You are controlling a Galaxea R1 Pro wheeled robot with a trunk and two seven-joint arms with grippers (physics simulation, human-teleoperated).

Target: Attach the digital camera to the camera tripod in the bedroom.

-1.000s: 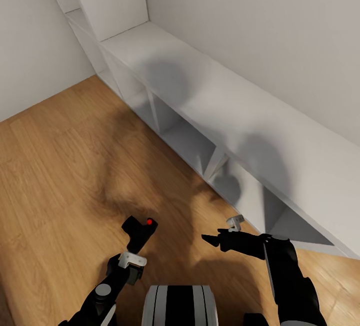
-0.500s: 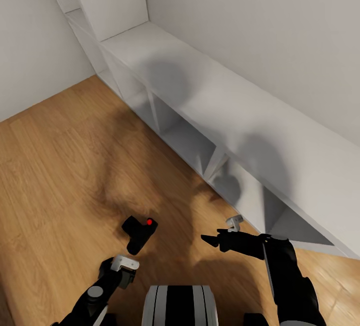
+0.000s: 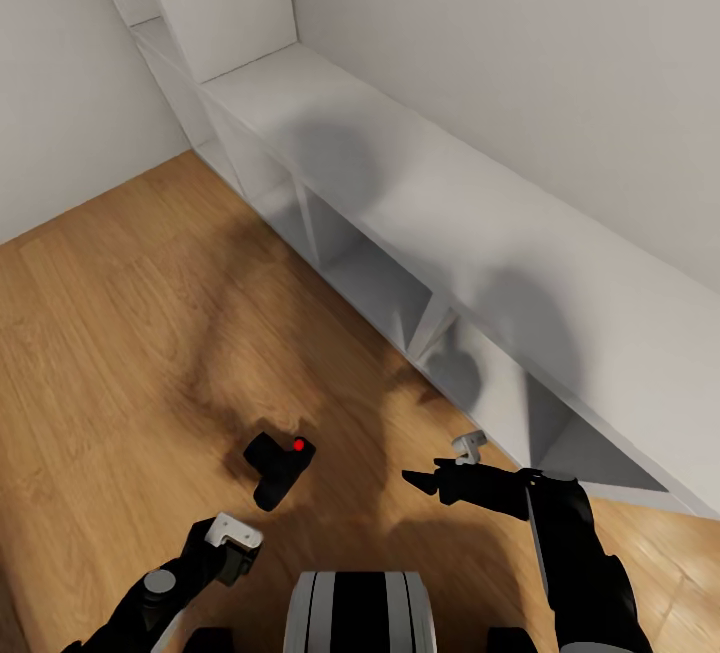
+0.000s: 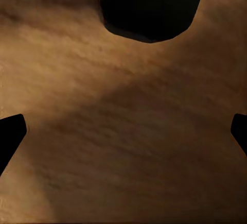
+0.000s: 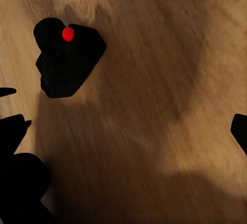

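The digital camera [image 3: 279, 466] is lying alone on the wood plank floor [image 3: 110, 353], just ahead of the left gripper [image 3: 232, 541], whose fingers are standing wide apart and empty. The right gripper [image 3: 428, 481] is hovering beside it, also spread. White cube shelving [image 3: 420, 263] is lining the wall beyond, not blocking either.

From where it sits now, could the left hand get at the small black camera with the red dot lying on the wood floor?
Probably yes. The left hand sits open just short of the small black camera with the red dot, with only bare wood plank floor between them; the right hand is off to the side.
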